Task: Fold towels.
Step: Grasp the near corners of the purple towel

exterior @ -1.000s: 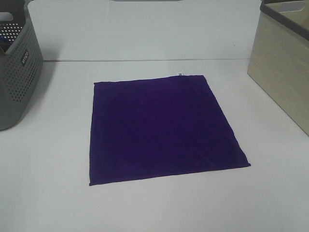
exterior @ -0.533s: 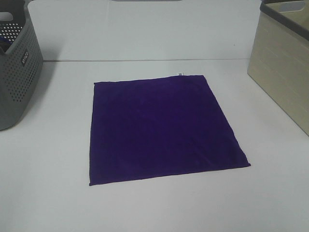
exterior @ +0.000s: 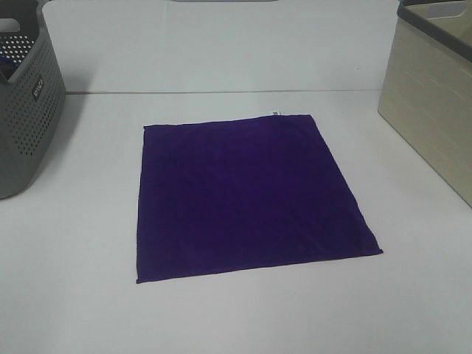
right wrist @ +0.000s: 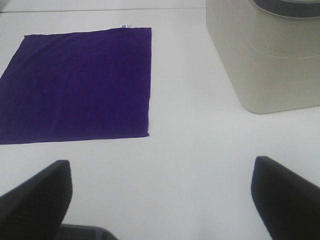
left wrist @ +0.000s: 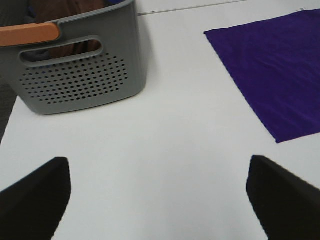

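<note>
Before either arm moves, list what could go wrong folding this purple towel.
The towel lies flat on the table, so the left claw or right claw might scrape it or pinch nothing.
The grey basket and beige bin flank the towel; a swinging arm could clip either.
Lifting one corner alone may drag the thin cloth askew.

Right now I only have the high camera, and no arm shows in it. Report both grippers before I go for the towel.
Observer: Left gripper is open and empty, facing the table between the basket and the towel.
Operator: Now the right one.
Observer: Right gripper is open too, facing the gap between towel and beige bin.
Operator: Check inside the basket.
Observer: Something brown lies in it.
</note>
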